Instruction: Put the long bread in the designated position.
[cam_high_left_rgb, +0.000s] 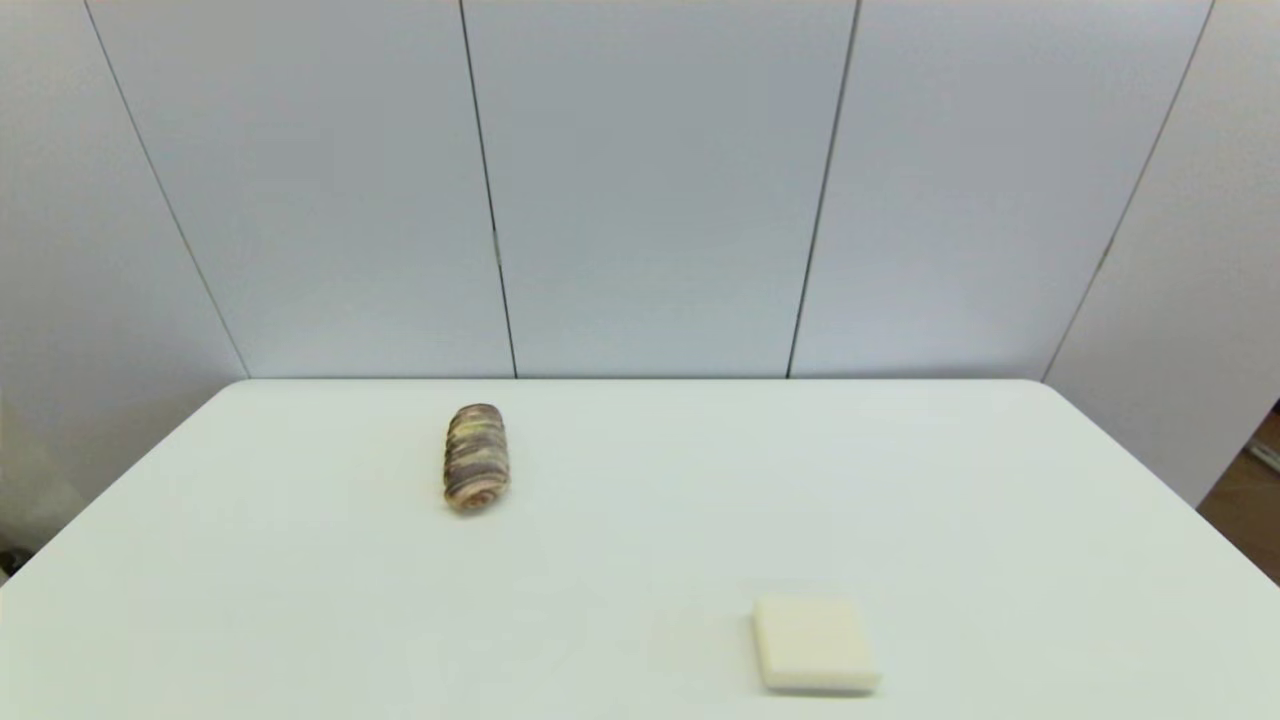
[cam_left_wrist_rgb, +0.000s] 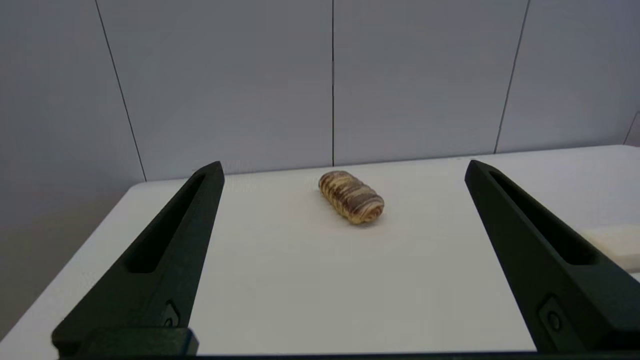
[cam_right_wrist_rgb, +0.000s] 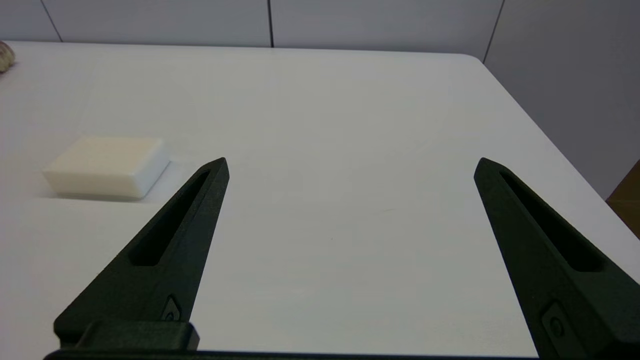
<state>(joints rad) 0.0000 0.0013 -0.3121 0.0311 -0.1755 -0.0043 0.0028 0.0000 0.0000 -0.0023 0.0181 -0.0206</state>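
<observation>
The white bench (cam_high_left_rgb: 640, 560) carries two things, with grey wall panels (cam_high_left_rgb: 650, 180) behind its far edge. The flat cream block (cam_high_left_rgb: 815, 643) lies near the front edge, and the long bread (cam_high_left_rgb: 476, 456), striped brown and yellow, lies well apart from the block, farther back and to its left, its length running front to back. The left pincer (cam_left_wrist_rgb: 342, 167) faces the bread from a distance with its fingers spread wide and empty, and the right pincer (cam_right_wrist_rgb: 350, 165) hovers just right of the block, equally wide open and holding nothing.

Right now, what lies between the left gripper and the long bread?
Only bare white table: the left wrist view shows nothing between the open left gripper and the long bread.
</observation>
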